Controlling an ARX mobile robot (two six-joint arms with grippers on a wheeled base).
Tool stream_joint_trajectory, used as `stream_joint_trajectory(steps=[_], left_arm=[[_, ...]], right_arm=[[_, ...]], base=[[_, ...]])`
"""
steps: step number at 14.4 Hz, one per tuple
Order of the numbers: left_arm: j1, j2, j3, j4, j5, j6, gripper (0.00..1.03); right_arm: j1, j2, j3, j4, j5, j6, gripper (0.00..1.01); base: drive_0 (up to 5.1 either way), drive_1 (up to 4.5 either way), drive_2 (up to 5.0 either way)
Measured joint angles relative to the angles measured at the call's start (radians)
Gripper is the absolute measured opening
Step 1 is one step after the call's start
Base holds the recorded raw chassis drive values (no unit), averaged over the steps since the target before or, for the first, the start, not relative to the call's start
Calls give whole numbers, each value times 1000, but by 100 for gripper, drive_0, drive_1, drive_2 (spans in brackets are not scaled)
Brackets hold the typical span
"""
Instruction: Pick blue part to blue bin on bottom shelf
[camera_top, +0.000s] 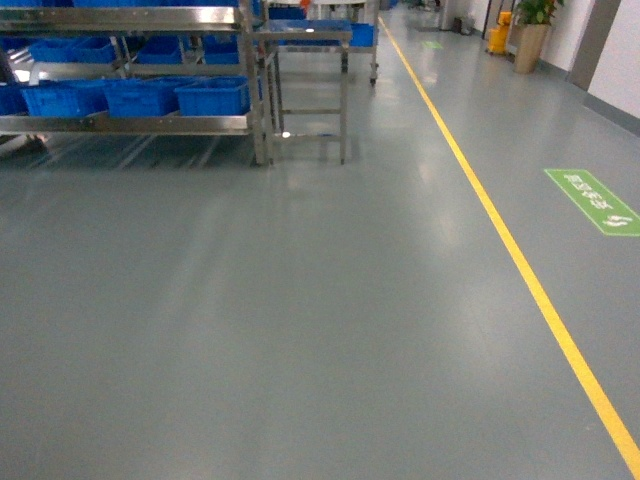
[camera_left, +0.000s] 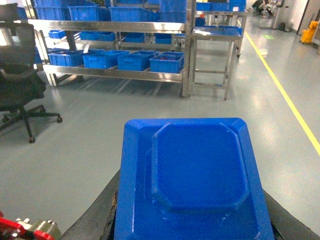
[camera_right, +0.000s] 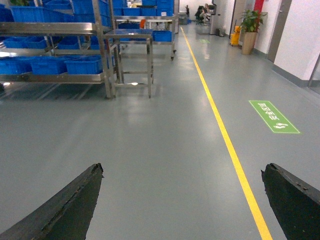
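Left gripper (camera_left: 192, 235): clamped on the blue part (camera_left: 192, 180), a moulded tray-like piece that fills the lower frame of the left wrist view. The dark fingers (camera_left: 95, 220) show only at its lower edges; contact itself is hidden beneath the part, so the hold is judged from how the part sits.

Right gripper (camera_right: 182, 200): jaws spread wide, nothing between them, only bare floor (camera_right: 165, 150).

Neither arm appears in the head view.

Rack (camera_top: 130, 70): well apart from the robot, ahead and to the left across open floor. Its bottom shelf (camera_left: 115, 73) carries a row of blue bins (camera_left: 135, 61). An office chair (camera_left: 20, 85) stands to the left of the approach, and a steel side table (camera_left: 212, 50) abuts the rack's right end.

Step in hand, as judged: carrying the part toward the rack. Advice: drive left of the yellow line (camera_top: 500, 225), keep clear of the chair, hold the part level, and stop square to the shelf front.

Not determinable: which bin is the target, bin contents, shelf detail. The rack's left end is cut off.
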Motion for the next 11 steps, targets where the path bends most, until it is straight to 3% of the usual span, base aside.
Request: stream_joint_trajectory(steps=[5,11], left_arm=[[0,-1,0,0,0,0,43],[0,-4,0,0,0,0,43]], right_arm=[[0,0,0,0,1,0,98],[0,0,0,1,1,0,98]], base=[[0,0,0],[-3,424,-431]])
